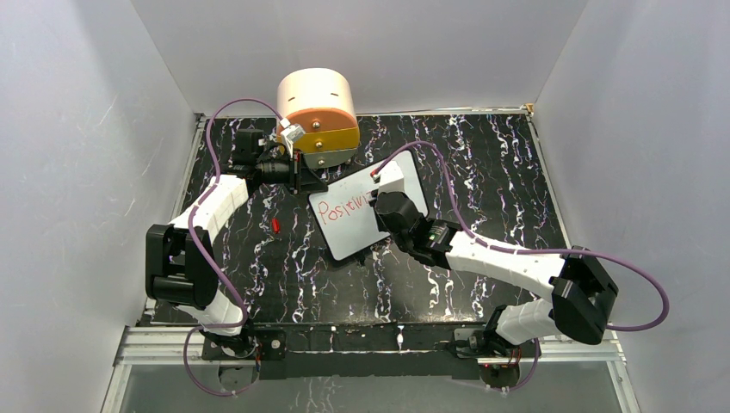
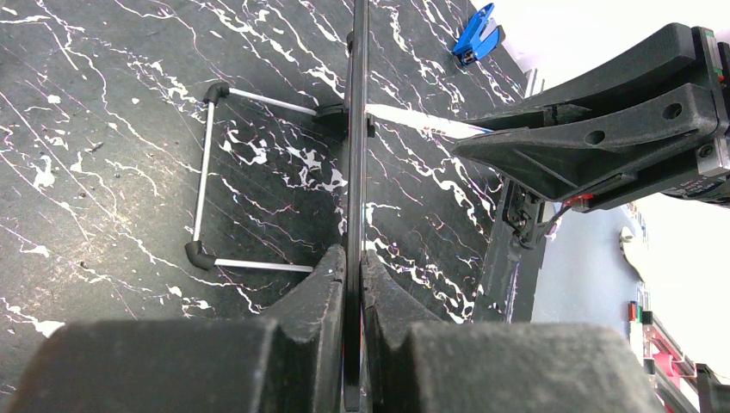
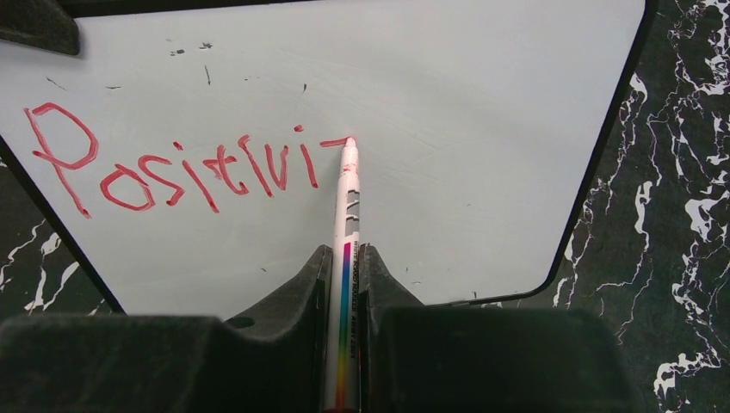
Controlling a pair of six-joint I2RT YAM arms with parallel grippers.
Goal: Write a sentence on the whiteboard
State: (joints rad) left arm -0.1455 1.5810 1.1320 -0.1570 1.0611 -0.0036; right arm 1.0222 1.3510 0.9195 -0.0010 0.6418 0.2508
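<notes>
Partly done: the whiteboard (image 1: 349, 237), at table (image 1: 499, 172) centre, is clamped at its 10 o'clock corner by the closed left pincer (image 2: 355, 258); the right pincer (image 3: 345, 255), gripping the marker (image 3: 348, 202) from 4 o'clock, has the sentence (image 3: 172, 172) at red "Positivi" only, remainder judged outstanding.

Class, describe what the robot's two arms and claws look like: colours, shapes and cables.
Both the left arm and the right arm have white shell segments between black joint housings. A purple cable loops along each. The left claw and right claw are matte black, with two tapering wedge-shaped fingers.
</notes>
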